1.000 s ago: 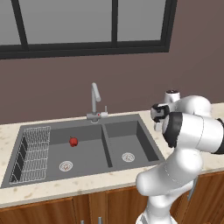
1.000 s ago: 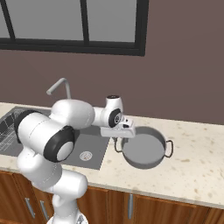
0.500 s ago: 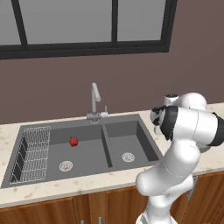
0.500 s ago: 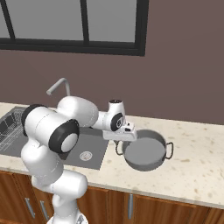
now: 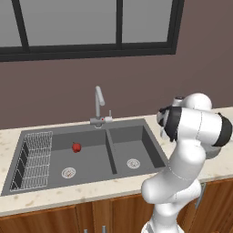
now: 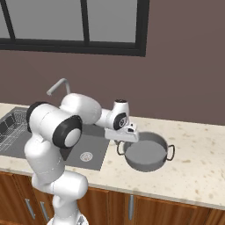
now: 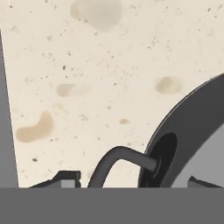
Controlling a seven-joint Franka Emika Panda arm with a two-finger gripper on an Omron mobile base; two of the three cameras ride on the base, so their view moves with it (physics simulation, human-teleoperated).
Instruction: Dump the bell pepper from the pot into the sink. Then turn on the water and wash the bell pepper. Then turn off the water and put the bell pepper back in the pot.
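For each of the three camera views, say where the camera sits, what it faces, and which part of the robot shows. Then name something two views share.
Left base view: behind the arm's left, facing the sink holding the bell pepper; arm lower right.
Right base view: behind its right, facing the pot on the counter; arm lower left.
Hand view: on the hand, looking down at the pot's loop handle; fingertips at bottom.
Shared: both base views show the faucet.
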